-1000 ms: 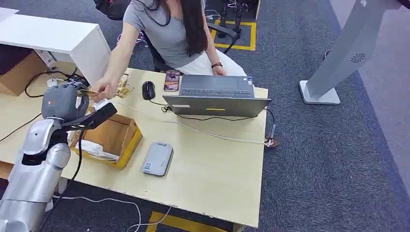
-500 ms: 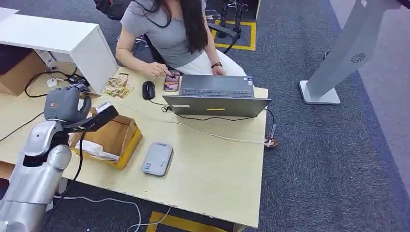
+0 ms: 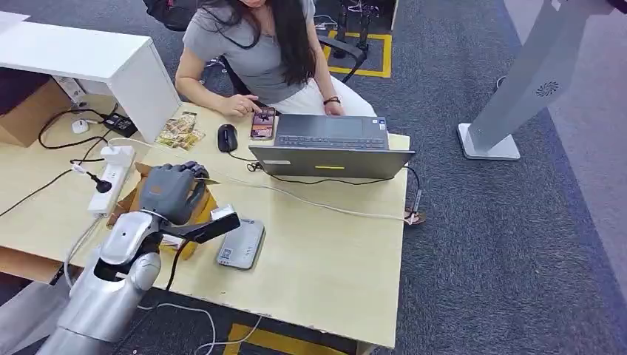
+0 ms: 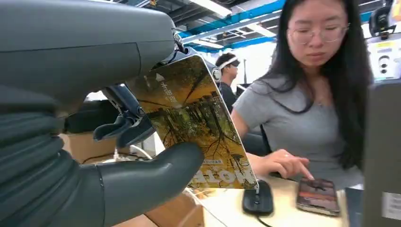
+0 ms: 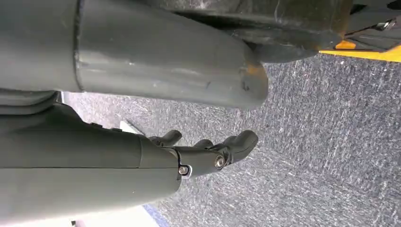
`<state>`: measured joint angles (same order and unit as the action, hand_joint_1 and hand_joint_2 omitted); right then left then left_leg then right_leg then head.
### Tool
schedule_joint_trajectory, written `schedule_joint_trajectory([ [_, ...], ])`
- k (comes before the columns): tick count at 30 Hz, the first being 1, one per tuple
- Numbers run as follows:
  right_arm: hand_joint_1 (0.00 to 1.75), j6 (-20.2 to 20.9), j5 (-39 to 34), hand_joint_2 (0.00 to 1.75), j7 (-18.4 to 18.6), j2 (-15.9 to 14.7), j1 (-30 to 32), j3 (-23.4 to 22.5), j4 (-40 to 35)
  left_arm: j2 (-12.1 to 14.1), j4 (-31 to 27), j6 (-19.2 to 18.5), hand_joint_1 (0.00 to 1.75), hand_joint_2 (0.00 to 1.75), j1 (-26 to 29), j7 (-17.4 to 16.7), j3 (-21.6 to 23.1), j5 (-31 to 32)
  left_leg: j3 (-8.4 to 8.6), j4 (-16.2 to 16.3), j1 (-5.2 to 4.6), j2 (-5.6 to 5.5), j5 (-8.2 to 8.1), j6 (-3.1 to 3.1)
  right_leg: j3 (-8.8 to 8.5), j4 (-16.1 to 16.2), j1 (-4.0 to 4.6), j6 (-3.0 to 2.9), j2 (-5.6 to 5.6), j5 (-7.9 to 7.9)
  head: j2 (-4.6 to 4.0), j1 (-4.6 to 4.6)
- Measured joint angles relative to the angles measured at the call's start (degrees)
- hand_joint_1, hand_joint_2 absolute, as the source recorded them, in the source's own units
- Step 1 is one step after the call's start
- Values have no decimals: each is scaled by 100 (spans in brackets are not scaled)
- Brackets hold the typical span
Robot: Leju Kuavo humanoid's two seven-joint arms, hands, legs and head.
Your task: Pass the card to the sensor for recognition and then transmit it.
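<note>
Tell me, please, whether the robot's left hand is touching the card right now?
Touching. The left wrist view shows the card pinched in the left hand: the thumb presses against its printed face and darker fingers sit behind it.

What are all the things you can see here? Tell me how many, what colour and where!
cards: several, yellow-brown pictures, one held in the left hand, the others on the desk left of the mouse
sensor: one, grey, flat on the desk near its front edge
cardboard box: one, brown, under the left hand
laptop: one, grey, open, at the desk's back edge
mouse: one, black, left of the laptop
phone: one, dark, under the person's fingers
power strip: one, white, left side of the desk
desk: one, pale wood
person: one, grey top, seated behind the desk
left hand: grey, holds the card above the box
right hand: dark fingers loosely apart, over blue-grey carpet
</note>
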<state>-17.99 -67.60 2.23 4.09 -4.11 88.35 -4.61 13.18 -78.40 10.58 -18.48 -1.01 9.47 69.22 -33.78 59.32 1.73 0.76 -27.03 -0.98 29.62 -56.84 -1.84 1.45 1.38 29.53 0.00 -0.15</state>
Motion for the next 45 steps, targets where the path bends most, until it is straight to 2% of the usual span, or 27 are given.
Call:
schedule_joint_trajectory([
  [4,0,0,31,0,0,0,1,11,0,-52,0,0,175,175,12,44,70,-44,0,0,1,-1,1,0,3,-2,1,0,0,0,0,0],
  [8,0,-2,120,0,0,0,-4,33,0,-230,2,-7,175,175,5,96,254,-6,-1,0,1,-2,1,1,2,-2,1,0,2,0,0,2],
  [14,0,22,221,0,20,0,-8,37,-4,-385,22,-44,175,175,-16,-43,605,168,-1,1,0,-1,1,1,1,1,0,1,0,0,0,2],
  [19,0,44,219,0,18,0,-7,39,-7,-437,203,-295,175,175,-14,-184,854,275,-1,0,1,0,1,1,2,-1,1,0,0,0,0,0],
  [29,0,44,219,0,20,-2,-7,39,-7,-466,367,-328,175,175,-19,-195,970,280,-2,0,1,-1,1,1,2,-1,1,0,0,0,0,2],
  [45,0,50,103,0,136,-2,-7,37,-7,-479,872,-1504,175,175,13,-986,1362,516,-2,0,1,-1,1,1,1,-1,1,0,0,0,0,2],
])
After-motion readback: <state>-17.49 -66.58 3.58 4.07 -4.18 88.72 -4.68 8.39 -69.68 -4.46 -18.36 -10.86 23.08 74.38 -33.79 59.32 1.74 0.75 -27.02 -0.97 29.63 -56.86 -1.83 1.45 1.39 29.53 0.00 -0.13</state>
